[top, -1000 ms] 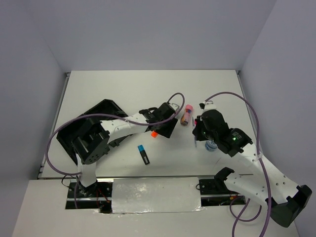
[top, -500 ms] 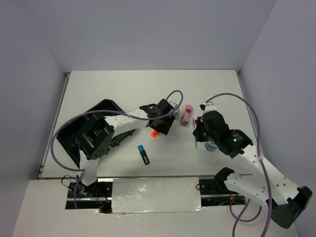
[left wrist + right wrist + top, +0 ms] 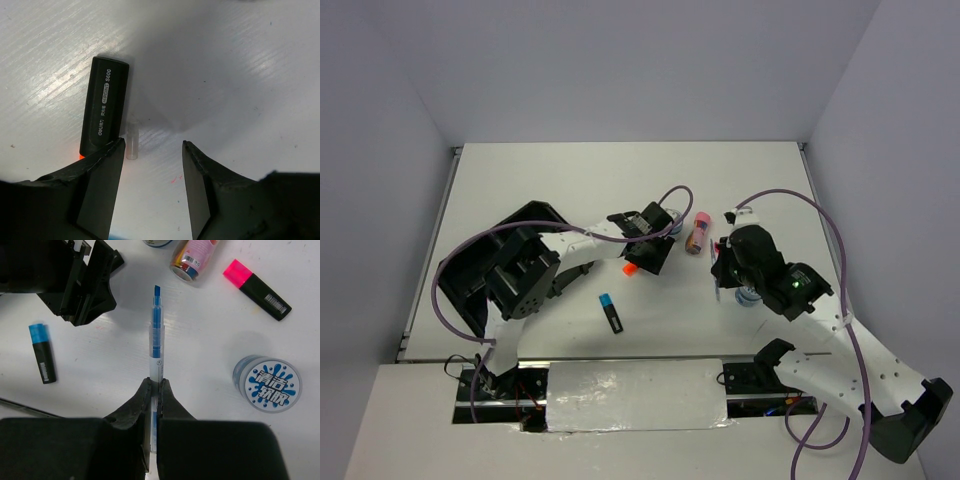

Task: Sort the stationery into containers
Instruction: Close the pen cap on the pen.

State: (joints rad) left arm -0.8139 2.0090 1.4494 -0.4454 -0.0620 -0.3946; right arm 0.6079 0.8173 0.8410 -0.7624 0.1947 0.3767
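My left gripper (image 3: 646,254) is open and low over the table. In the left wrist view, the left gripper (image 3: 152,150) has bare table between its fingers. An orange-capped black highlighter (image 3: 105,112) and a small clear cap (image 3: 132,142) lie just beyond its left finger. The highlighter's orange cap also shows in the top view (image 3: 631,268). My right gripper (image 3: 155,386) is shut on a thin blue pen (image 3: 157,340) and holds it above the table, tip pointing away. In the top view the right gripper (image 3: 725,272) is right of the left one. The black organiser tray (image 3: 460,285) lies at the far left, partly hidden by the left arm.
A blue-capped highlighter (image 3: 610,313) lies near the front, also in the right wrist view (image 3: 41,352). A pink-orange tube (image 3: 698,232), a pink-capped highlighter (image 3: 257,289) and a blue-white tub lie around the right gripper. A second tub (image 3: 157,242) is just beyond the tube.
My left gripper has shifted slightly left, staying over the orange-capped highlighter, and its arm has swung. The right gripper still holds the pen and has hardly moved.
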